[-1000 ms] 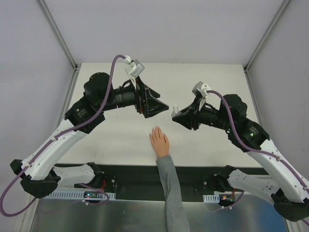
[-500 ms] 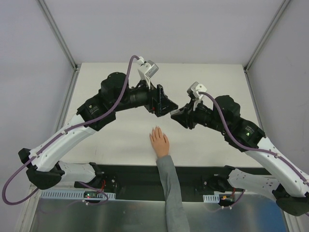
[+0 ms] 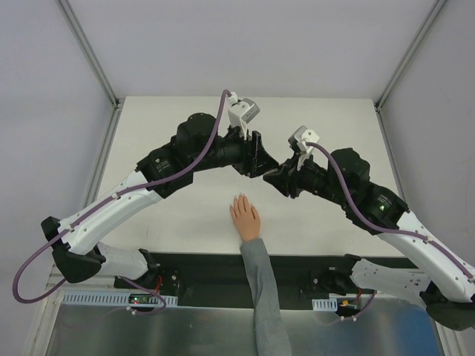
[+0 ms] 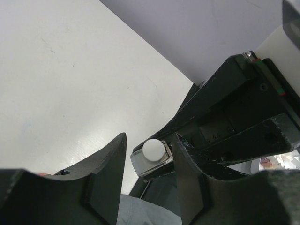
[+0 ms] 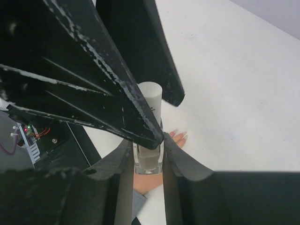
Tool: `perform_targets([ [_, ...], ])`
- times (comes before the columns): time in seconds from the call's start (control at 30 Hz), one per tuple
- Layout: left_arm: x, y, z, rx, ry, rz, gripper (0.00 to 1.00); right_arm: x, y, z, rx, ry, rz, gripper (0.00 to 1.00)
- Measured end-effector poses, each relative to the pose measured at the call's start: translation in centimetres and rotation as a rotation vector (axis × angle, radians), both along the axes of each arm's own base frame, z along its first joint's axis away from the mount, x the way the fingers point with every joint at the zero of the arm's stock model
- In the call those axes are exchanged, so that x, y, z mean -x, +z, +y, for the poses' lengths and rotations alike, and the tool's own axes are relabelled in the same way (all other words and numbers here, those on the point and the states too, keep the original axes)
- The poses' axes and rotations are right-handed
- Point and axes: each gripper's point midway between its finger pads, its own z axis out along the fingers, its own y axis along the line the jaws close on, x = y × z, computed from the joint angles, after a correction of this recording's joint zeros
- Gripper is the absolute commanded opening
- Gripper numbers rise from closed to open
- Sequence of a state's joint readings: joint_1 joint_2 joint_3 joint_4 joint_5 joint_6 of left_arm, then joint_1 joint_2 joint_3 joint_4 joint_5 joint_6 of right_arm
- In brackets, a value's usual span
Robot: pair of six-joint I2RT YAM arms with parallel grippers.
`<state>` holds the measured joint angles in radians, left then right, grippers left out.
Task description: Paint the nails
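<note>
Both arms rise from their bases, bend at the elbow and lean inward, so the wrists face each other above the middle. The left gripper (image 3: 265, 161) points right, its fingers (image 4: 110, 159) parted, one on each side of a white cap (image 4: 152, 149) with a gap showing. The right gripper (image 3: 272, 178) points left, its fingers (image 5: 117, 180) clamped on the sides of a small clear bottle (image 5: 149, 161). The two grippers' tips overlap.

From above, the nails (image 3: 239, 198) seem small but can be discerned.
</note>
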<state>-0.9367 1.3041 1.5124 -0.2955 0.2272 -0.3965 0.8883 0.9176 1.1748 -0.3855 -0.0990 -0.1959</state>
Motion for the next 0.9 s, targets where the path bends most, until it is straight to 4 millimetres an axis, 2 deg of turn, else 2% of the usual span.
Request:
perform_targets([
  [0.07, 0.1, -0.1, -0.1, -0.003, -0.008, 0.005, 0.38, -0.1, 0.2, -0.1, -0.003, -0.009, -0.006, 0.00],
  [0.17, 0.5, -0.1, -0.2, 0.000, -0.029, 0.011, 0.24, -0.2, 0.5, -0.3, -0.013, -0.019, -0.016, 0.01],
  [0.2, 0.6, -0.1, -0.2, 0.001, -0.033, 0.013, 0.13, -0.3, 0.6, -0.3, -0.016, -0.023, -0.020, 0.00],
  [0.27, 0.8, -0.1, -0.3, 0.004, -0.051, 0.014, 0.00, -0.3, 0.7, -0.4, -0.017, -0.028, -0.022, 0.00],
  [0.43, 2.2, 0.3, -0.4, 0.013, -0.175, -0.024, 0.00, 0.6, 0.9, -0.4, -0.023, 0.013, -0.024, 0.01],
  [0.53, 5.1, 1.3, -0.3, 0.067, -0.399, -0.060, 0.00, 3.4, 1.7, -0.2, -0.066, 0.159, -0.011, 0.00],
  [0.63, 9.4, 3.1, 0.6, 0.151, -0.654, -0.129, 0.00, 8.1, 3.4, 0.2, -0.155, 0.405, 0.029, 0.00],
  [0.7, 11.4, 4.0, 1.5, 0.189, -0.736, -0.182, 0.00, 10.7, 4.6, 0.4, -0.209, 0.545, 0.044, 0.00],
  [0.73, 11.9, 4.3, 1.8, 0.199, -0.747, -0.201, 0.02, 11.1, 4.8, 0.5, -0.220, 0.574, 0.048, 0.01],
  [0.77, 12.0, 4.5, 2.0, 0.204, -0.746, -0.211, 0.30, 11.3, 5.1, 0.6, -0.231, 0.593, 0.045, 0.00],
  [0.8, 11.9, 4.6, 2.0, 0.204, -0.733, -0.215, 0.47, 11.3, 5.2, 0.8, -0.237, 0.601, 0.044, 0.00],
  [0.87, 11.1, 4.5, 1.8, 0.196, -0.685, -0.207, 0.77, 11.3, 5.0, 0.8, -0.235, 0.613, 0.051, 0.00],
  [0.9, 10.3, 4.3, 1.7, 0.187, -0.642, -0.186, 0.81, 11.5, 4.8, 0.8, -0.230, 0.620, 0.053, 0.00],
])
